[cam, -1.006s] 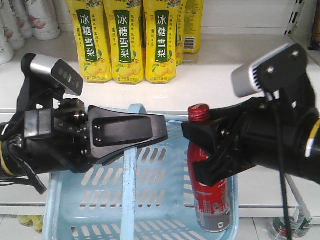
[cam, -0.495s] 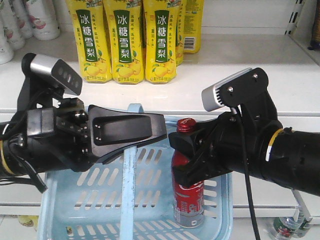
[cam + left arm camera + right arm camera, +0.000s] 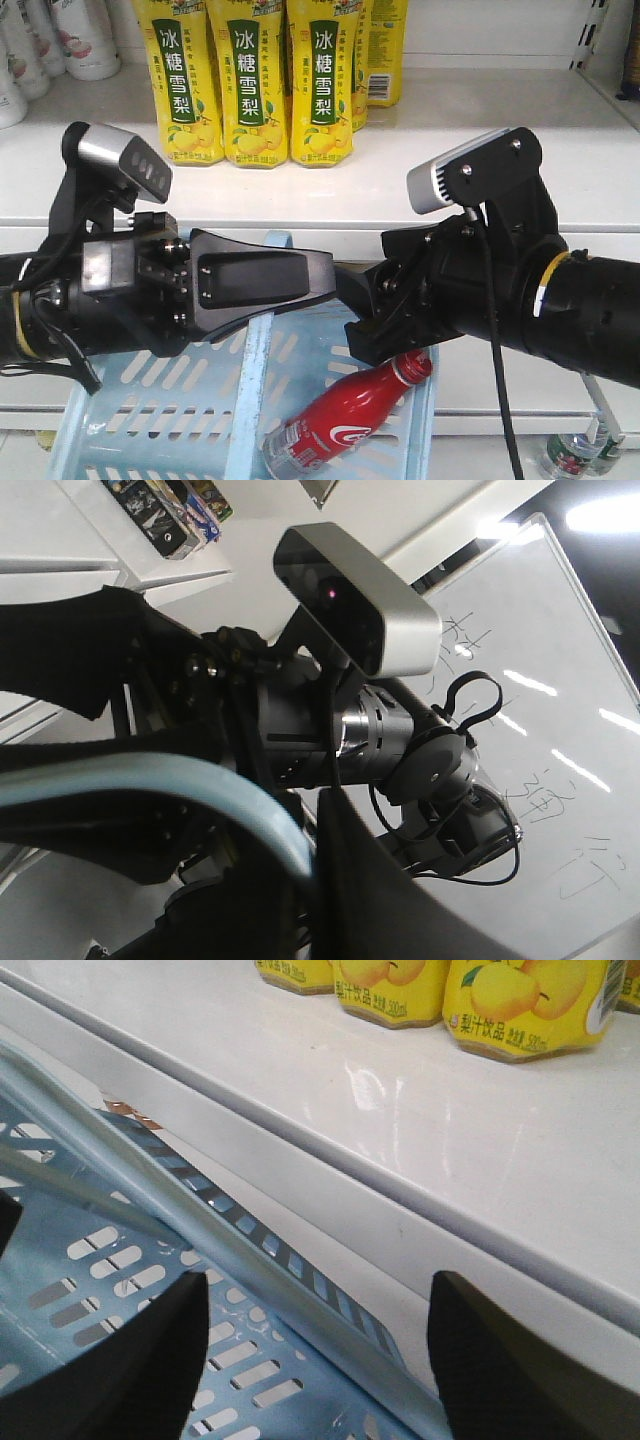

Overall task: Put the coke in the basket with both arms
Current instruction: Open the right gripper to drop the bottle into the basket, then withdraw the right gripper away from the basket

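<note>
Coke (image 3: 345, 425) now lies on its side inside the basket (image 3: 160, 395), directly below the right pincer (image 3: 352, 312), with its cap end raised toward that pincer. Half a second ago it hung upright in that pincer's grip. The right pincer now stands wide open and empty, its fingers well apart. The left pincer (image 3: 328, 272) is closed on the basket handle (image 3: 255, 380), carrying the basket. Judgement: the release is done and placement is essentially complete; the right arm need only withdraw clear of the rim.

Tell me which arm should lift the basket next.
Left, probably: the left gripper clasps the handle of the basket, while the right gripper hangs open and empty above the coke lying inside.
</note>
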{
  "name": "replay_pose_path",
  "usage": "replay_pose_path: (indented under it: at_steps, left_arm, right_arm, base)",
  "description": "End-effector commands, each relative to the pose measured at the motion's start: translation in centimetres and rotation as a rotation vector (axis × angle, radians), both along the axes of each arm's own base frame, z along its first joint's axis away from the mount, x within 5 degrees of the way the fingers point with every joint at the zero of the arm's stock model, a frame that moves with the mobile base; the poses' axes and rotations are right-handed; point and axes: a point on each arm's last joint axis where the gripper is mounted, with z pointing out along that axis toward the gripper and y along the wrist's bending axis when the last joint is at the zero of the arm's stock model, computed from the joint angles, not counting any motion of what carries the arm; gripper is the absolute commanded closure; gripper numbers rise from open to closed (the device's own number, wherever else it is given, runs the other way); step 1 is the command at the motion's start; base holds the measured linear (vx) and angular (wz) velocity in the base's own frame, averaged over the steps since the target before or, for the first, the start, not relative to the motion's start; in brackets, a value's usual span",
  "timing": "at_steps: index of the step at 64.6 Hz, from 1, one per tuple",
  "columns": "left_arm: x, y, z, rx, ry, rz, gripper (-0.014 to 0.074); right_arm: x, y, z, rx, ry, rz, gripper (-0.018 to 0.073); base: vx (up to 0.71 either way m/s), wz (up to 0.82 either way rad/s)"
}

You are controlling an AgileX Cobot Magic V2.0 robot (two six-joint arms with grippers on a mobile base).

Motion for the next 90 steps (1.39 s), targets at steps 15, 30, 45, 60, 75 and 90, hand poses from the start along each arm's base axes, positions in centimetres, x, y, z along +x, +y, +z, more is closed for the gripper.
replay_pose_path:
  at_steps: [15,30,45,60,75,90]
  left_arm:
    - [-2.0,0.6,3.6,-0.245,-0.074,-0.152,0.0603]
    - [-2.0,0.6,3.6,-0.245,-0.074,-0.152,0.0603]
    - [-2.0,0.6,3.6,-0.245,-0.074,-0.152,0.0603]
    - [-2.0,0.6,3.6,-0.245,-0.074,-0.152,0.0603]
    - [-2.0,0.6,3.6,-0.245,-0.074,-0.152,0.0603]
    - [-2.0,0.6,3.6,-0.245,-0.074,-0.152,0.0603]
  right_arm:
    - [-3.0,-2.9,5.1,0.082,-0.214,0.002,0.0199]
    - [-6.7,-6.2,6.9,0.046,-0.288,0.006,0.0575]
    - [-9.3,-9.3,6.5,0.024,-0.299,-0.062,0.0564]
    - [-10.3,-11.0,1.5,0.051,-0.277,-0.152,0.0563]
    - [-10.6,-12.0,-3.6,0.047,-0.201,-0.234,0.0563]
    - [-10.4,-12.2,-5.2,0.016,-0.184,-0.263,0.0563]
  base:
    - [0.00,0.00]
    - [0.00,0.00]
    - [0.00,0.00]
    - [0.00,0.00]
    - [0.00,0.00]
    - [0.00,0.00]
